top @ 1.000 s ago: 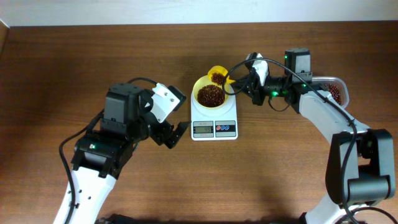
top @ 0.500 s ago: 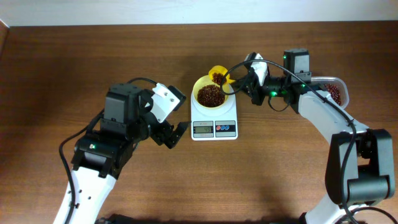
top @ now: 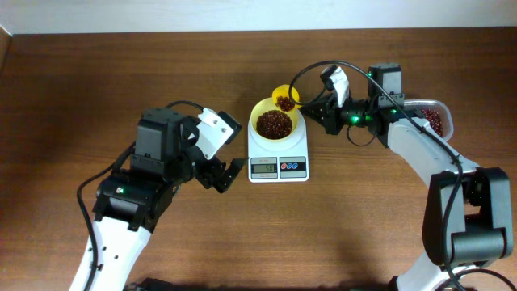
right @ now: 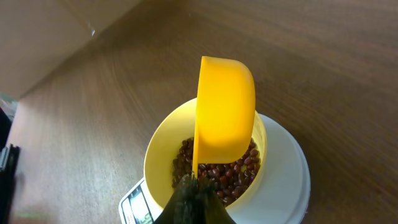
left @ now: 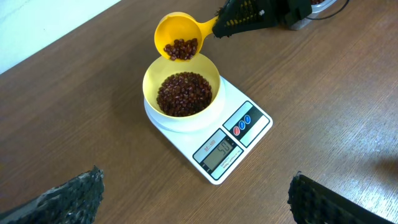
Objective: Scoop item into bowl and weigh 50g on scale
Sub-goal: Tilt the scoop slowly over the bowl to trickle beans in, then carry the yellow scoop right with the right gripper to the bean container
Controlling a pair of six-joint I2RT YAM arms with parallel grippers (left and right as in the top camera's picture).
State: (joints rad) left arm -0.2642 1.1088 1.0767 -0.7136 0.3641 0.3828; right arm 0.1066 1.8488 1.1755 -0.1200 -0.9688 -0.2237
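Brown wood runs bare across most of the table (top: 121, 73), which ends along its far side in a straight edge against a pale wall (top: 242, 14). The widest free stretches lie left of the scale (left: 249, 118) and in front of it, between the 2 arms. The white scale sits near the middle, and the pale-yellow bowl (left: 149, 87) stands centred on its platform, about half full of dark reddish-brown beans (left: 184, 93). The right gripper (right: 191, 186) is clenched on the handle of a yellow scoop (left: 171, 28). The scoop is tipped over the bowl's far rim with a small cluster of beans in its cup; whether it touches the rim cannot be told. A black cable (top: 311, 71) loops above that wrist. Behind the right forearm, near the table's right side, a clear tub (top: 444, 121) holds more beans. The left gripper (left: 199, 199) hangs released, fingers spread wide and grasping nothing, just left of and in front of the scale, apart from it. The grey display (left: 217, 151) on the scale's front edge shows digits that look like 50, though they are small, and a line of print above it is too fine to read. Beside it sit 3 buttons (left: 242, 124), 1 red and 2 blue.
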